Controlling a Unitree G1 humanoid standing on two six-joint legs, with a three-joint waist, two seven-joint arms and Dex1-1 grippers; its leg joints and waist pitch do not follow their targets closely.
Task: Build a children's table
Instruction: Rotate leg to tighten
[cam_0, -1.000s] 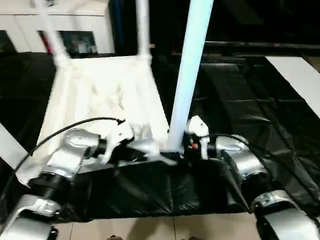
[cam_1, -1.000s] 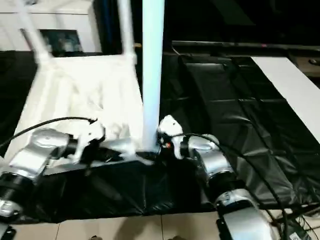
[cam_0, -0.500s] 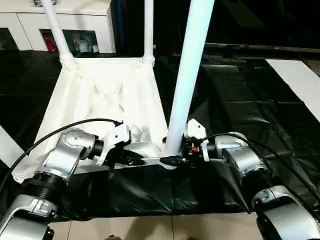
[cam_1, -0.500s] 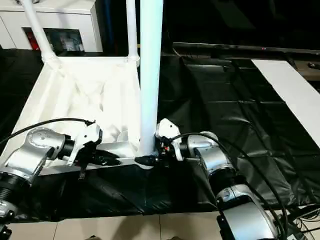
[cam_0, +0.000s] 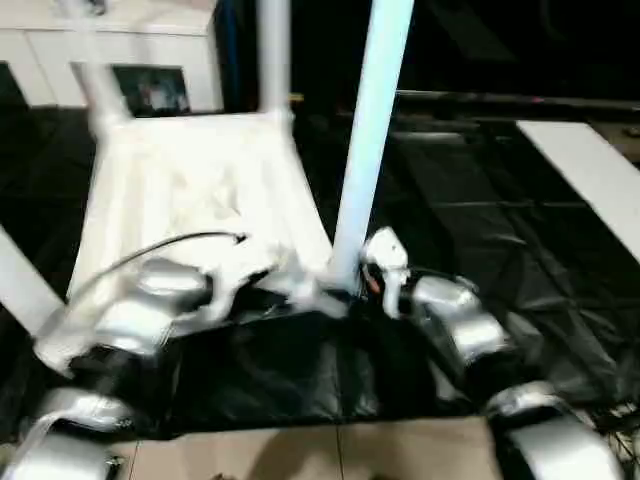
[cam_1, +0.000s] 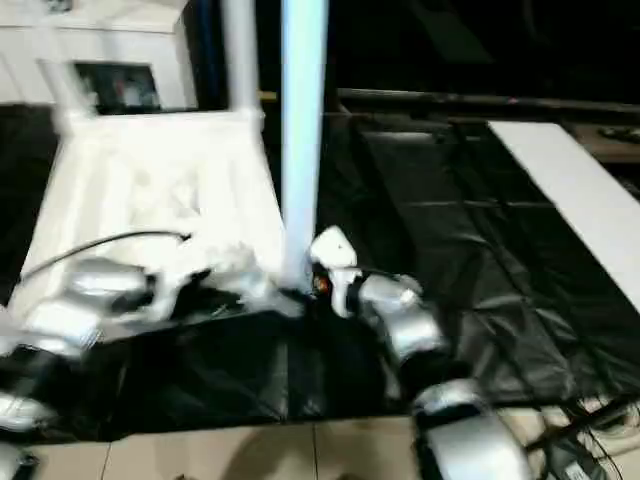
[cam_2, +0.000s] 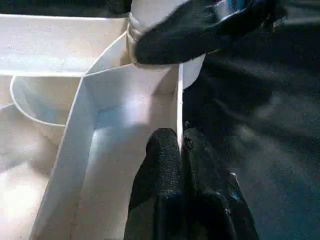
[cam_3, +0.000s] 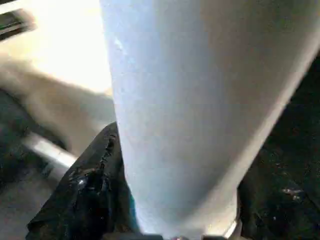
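Four legs stand up from the upside-down table top (cam_0: 190, 190) on the black work table (cam_0: 480, 230). Left gripper (cam_2: 180, 150) pinches the top's thin rim; right gripper (cam_0: 352, 292) clasps the near right leg (cam_0: 365, 150) at its base. I'd grip low: light, slick, stiff plastic.

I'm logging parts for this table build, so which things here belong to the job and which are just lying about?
Part of the job:
- white table top, upside down
- two near legs
- two far legs
- left tool pinching the top's rim
- right tool around the near right leg

Just about:
- white cabinet
- white board
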